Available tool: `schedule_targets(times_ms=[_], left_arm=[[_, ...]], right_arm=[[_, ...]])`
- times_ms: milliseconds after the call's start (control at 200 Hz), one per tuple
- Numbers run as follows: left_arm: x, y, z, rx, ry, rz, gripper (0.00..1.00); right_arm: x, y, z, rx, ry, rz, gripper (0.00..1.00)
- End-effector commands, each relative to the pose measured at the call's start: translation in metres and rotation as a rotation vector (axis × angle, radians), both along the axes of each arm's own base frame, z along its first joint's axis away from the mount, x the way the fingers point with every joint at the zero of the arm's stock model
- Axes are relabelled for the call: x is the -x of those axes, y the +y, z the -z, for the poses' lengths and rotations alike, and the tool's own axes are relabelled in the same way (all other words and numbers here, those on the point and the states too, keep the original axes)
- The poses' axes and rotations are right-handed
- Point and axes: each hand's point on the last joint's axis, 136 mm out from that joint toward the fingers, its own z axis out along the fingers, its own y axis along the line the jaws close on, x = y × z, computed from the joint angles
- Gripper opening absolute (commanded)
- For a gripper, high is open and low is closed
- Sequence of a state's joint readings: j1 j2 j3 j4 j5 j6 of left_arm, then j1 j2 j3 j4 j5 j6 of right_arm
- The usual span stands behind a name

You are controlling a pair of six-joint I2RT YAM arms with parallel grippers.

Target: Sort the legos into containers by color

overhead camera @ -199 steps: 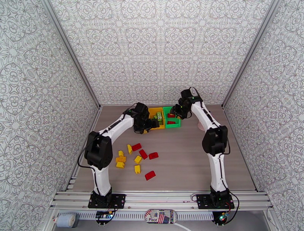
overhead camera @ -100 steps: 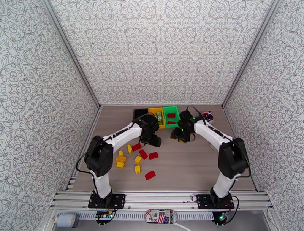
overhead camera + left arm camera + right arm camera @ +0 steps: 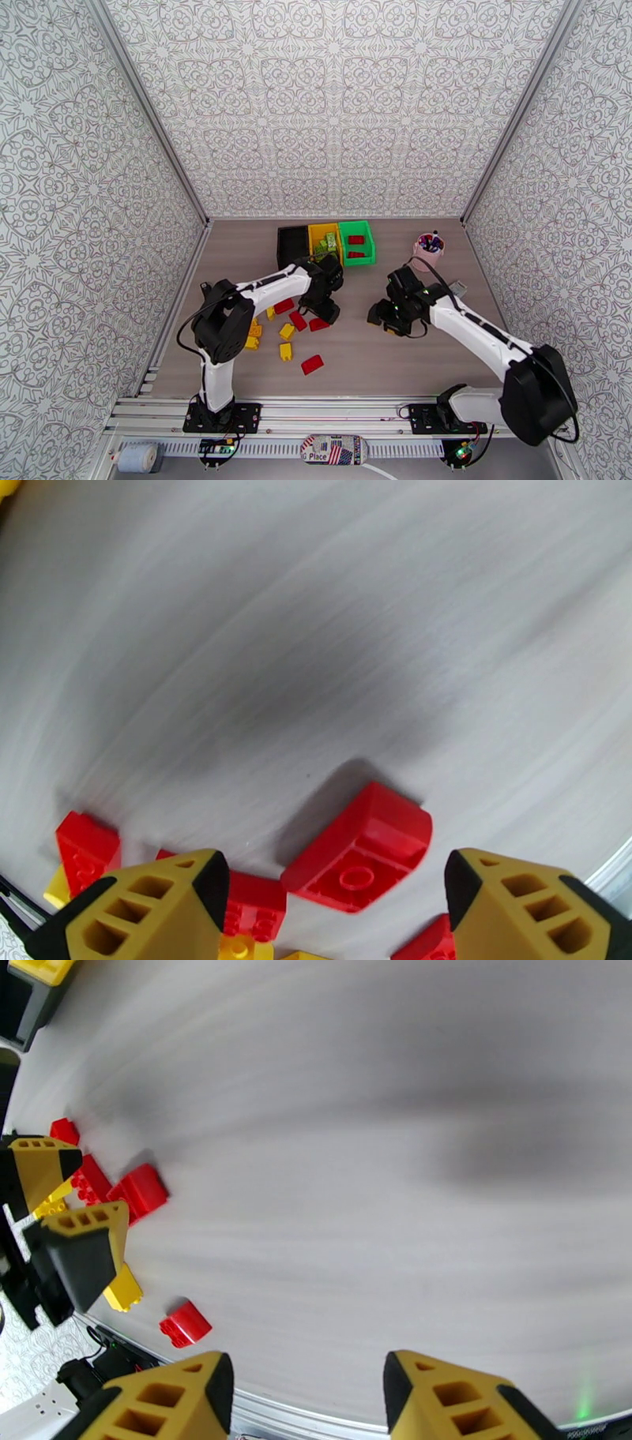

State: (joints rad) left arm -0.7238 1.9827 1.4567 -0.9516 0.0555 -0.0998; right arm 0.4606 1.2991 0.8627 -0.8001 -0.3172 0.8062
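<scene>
Seeing left gripper (image 3: 336, 886) spread wide, empty, just above red curved plastic brick (image 3: 359, 860) among loose red and yellow studded bricks (image 3: 286, 331). Reading right gripper (image 3: 304, 1386) equally wide, empty, over bare grey table (image 3: 395, 1157). Noting black plastic bin (image 3: 292, 246), yellow plastic bin (image 3: 317, 233), green plastic bin (image 3: 369, 246) side by side at far end.

Desk (image 3: 316, 622): pale grey wood grain, blurred.
Left tool (image 3: 333, 879): two yellow, black-tipped fingers (image 3: 150, 910) at the lower edge, spread wide, nothing clamped.
Curved red lego (image 3: 359, 851): on the desk, between the fingers.
Second red lego (image 3: 85, 845): lower left.
Third red lego (image 3: 253, 902): just beside one finger.
Yellow lego (image 3: 241, 949): cut off at the bottom edge.
</scene>
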Motion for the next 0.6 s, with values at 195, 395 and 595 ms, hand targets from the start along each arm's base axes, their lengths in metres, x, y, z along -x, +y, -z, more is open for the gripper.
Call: schedule_targets(times_ms=[195,395,595], left_arm=[[0.018,-0.002,0.024,-0.057,0.027,0.053,0.75],[0.019,0.009,0.035,-0.122,0.028,0.015,0.67],[0.016,0.016,0.038,-0.166,0.012,-0.023,0.56]], right_arm=[[0.007,-0.008,0.000,0.013,-0.005,0.052,0.56],[0.004,-0.005,0.001,0.003,-0.007,0.052,0.56],[0.001,-0.002,0.003,-0.007,-0.006,0.048,0.56]])
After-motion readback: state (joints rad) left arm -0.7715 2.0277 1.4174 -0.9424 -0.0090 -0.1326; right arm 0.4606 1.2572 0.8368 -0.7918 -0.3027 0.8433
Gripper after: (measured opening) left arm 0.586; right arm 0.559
